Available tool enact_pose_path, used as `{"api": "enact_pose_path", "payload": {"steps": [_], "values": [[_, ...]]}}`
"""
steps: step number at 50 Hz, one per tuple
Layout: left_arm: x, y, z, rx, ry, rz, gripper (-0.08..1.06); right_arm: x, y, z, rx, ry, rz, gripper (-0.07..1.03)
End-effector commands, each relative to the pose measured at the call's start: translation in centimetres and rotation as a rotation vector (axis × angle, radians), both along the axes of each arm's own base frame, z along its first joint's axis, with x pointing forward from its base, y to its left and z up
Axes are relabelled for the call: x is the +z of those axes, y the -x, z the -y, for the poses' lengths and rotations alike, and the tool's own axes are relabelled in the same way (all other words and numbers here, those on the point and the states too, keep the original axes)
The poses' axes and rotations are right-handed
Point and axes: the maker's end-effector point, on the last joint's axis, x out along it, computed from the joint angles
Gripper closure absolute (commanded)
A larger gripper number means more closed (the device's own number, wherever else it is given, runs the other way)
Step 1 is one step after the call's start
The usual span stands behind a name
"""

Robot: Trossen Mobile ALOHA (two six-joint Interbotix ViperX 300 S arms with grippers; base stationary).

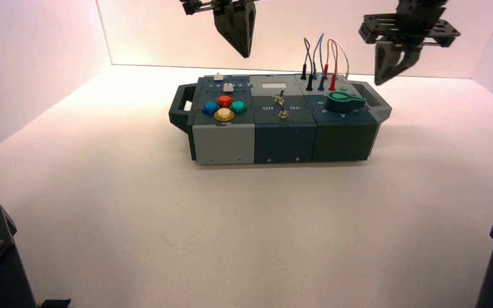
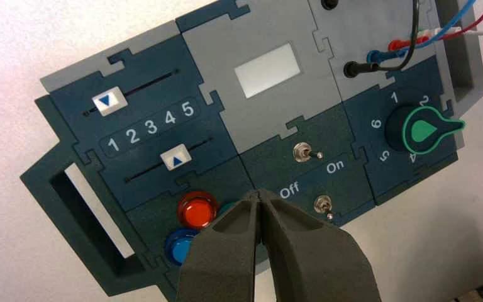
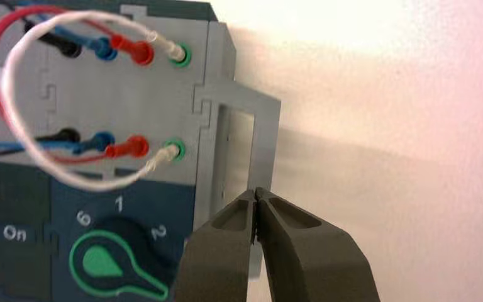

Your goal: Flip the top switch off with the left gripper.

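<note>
- left gripper (image 1: 244, 50) is held high above the box (image 1: 276, 138), fingers pressed together, nothing gripped
- top switch (image 2: 302, 151) lever's pointed toward "on"
- right gripper (image 1: 391, 69) is low by the box's right-end handle, also closed & empty

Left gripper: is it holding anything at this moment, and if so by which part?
Nothing is held. The left gripper has its fingers shut on nothing, raised above the box, clear of the top switch.

teal button (image 2: 228, 206) mostly hidden behind left gripper (image 2: 261, 196) fingers (image 2: 226, 251), blue button (image 2: 179, 246) partly covered
</note>
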Motion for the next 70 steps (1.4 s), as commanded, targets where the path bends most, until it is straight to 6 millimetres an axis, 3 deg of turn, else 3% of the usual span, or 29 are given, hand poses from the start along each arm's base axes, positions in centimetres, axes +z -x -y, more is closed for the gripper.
{"api": "enact_pose_path", "payload": {"steps": [1,20,42,57,70], "values": [[1.1,0.1,0.7,-0.009,0.02,0.019,1.01,1.1,-2.0,-0.4,-0.001,-0.01,0.044,0.99],[0.2,1.4,1.0,-0.026,0.008,-0.004,1.01,-0.7,-3.5,-1.1,0.003,-0.037,0.003,0.99],[-0.5,2.5,3.6,-0.038,0.018,-0.028,1.01,-2.5,-4.5,-2.6,0.036,-0.035,-0.017,0.99],[-1.3,1.4,4.8,0.023,0.02,-0.041,1.01,-3.4,-4.8,-2.6,0.031,-0.036,-0.031,0.99],[0.7,0.6,6.8,0.015,0.064,0.0,1.01,-4.1,-4.8,-2.6,0.028,-0.035,-0.044,0.99]]}}
